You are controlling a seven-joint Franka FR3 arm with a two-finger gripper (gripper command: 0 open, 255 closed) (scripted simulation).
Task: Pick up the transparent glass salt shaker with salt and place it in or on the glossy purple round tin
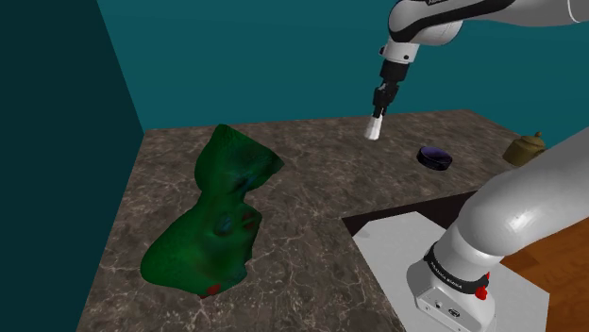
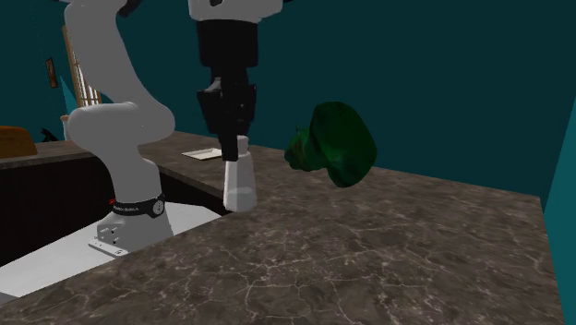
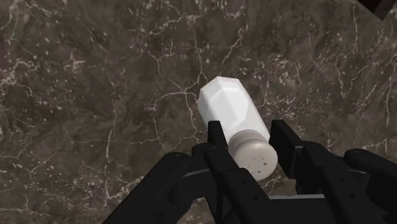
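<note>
The salt shaker (image 3: 232, 114) is white with a faceted body and a rounded grey perforated cap (image 3: 256, 153). My gripper (image 3: 249, 141) is shut on its cap end, a finger on each side. In the shoulder view the shaker (image 1: 375, 128) hangs from the gripper (image 1: 379, 108) above the marble counter, to the left of the purple round tin (image 1: 435, 157). The tin is dark purple, low and glossy, and sits on the counter nearer the view's right edge. In the second exterior view the shaker (image 2: 239, 181) hangs just over the counter below the black gripper (image 2: 233, 138).
A large crumpled green object (image 1: 217, 212) lies on the counter's left part, also seen as a green lump (image 2: 334, 143) behind the shaker. A tan teapot-like item (image 1: 525, 145) stands at the far right. Teal walls bound the counter (image 1: 321, 179); the stand (image 1: 444, 255) is at lower right.
</note>
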